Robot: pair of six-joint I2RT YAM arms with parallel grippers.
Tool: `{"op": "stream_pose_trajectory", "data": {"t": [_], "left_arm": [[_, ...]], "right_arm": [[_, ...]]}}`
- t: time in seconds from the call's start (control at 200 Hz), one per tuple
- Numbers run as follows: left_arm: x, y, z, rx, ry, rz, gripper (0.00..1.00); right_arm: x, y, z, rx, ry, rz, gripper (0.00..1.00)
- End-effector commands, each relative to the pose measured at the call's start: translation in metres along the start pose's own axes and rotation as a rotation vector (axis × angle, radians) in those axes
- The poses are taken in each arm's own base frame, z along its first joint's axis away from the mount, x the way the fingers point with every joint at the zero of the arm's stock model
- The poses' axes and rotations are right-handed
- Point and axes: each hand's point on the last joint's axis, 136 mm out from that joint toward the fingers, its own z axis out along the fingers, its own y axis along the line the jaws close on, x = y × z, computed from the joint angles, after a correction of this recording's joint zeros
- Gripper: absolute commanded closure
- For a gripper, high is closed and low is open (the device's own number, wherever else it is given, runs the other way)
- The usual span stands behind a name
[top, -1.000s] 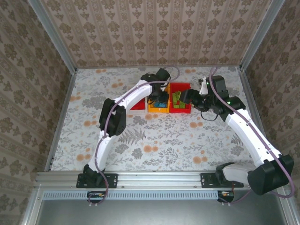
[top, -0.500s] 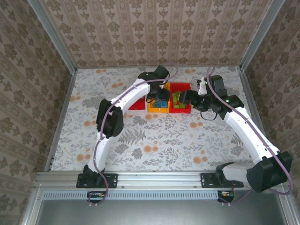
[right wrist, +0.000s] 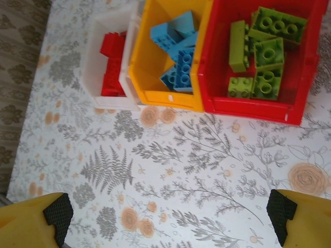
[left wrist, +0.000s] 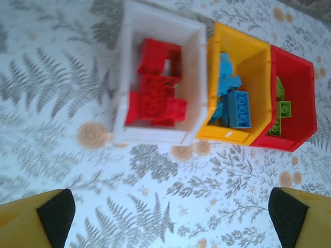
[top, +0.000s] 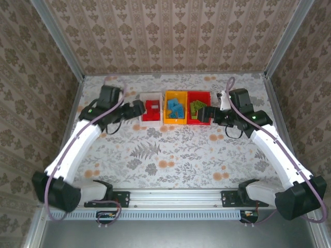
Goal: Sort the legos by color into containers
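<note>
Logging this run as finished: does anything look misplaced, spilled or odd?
Nothing stands out. The red legos lie in the white bin, the blue legos in the yellow-orange bin, the green legos in the red bin; all three stand upright, side by side.

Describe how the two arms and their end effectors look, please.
The left arm and right arm have white tubular links, black joints and a purple cable along each. The left end effector and right end effector are black, with yellow fingers bearing black pads.
</note>
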Motion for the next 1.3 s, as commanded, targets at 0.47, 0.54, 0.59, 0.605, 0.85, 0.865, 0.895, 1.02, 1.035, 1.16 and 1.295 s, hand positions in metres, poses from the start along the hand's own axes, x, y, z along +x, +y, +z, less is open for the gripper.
{"op": "stream_pose_trajectory", "data": {"t": [0.47,0.54,0.59,0.605,0.85,0.865,0.895,1.02,1.035,1.16,1.295], "left_arm": [[-0.009,0.148,-0.075,-0.566,-0.447,0.188,0.00],[0.001,0.167,-0.064,-0.618,-0.460,0.234,0.00],[0.007,0.175,-0.052,-0.619,-0.449,0.258,0.00],[0.009,0.177,-0.047,-0.620,-0.444,0.264,0.00],[0.020,0.212,0.022,-0.622,-0.394,0.263,0.00],[0.019,0.213,0.025,-0.616,-0.399,0.258,0.00],[0.017,0.215,0.035,-0.604,-0.393,0.267,0.00],[-0.012,0.205,0.057,-0.523,-0.444,0.293,0.00],[-0.016,0.206,0.059,-0.515,-0.455,0.290,0.00],[-0.047,0.204,0.069,-0.464,-0.545,0.303,0.00],[-0.053,0.204,0.083,-0.423,-0.571,0.355,0.00]], "right_arm": [[-0.041,-0.114,-0.049,0.581,-0.585,-0.141,0.00],[-0.029,-0.131,-0.039,0.660,-0.538,-0.199,0.00],[-0.021,-0.140,-0.031,0.683,-0.533,-0.239,0.00],[-0.020,-0.142,-0.030,0.689,-0.539,-0.251,0.00],[0.009,-0.183,0.020,0.692,-0.519,-0.296,0.00],[0.010,-0.183,0.024,0.688,-0.493,-0.296,0.00],[0.005,-0.181,0.030,0.669,-0.483,-0.308,0.00],[-0.022,-0.178,0.041,0.610,-0.580,-0.327,0.00],[-0.025,-0.178,0.042,0.601,-0.591,-0.322,0.00],[-0.041,-0.198,0.056,0.568,-0.596,-0.278,0.00],[-0.029,-0.213,0.055,0.535,-0.672,-0.230,0.00]]}}
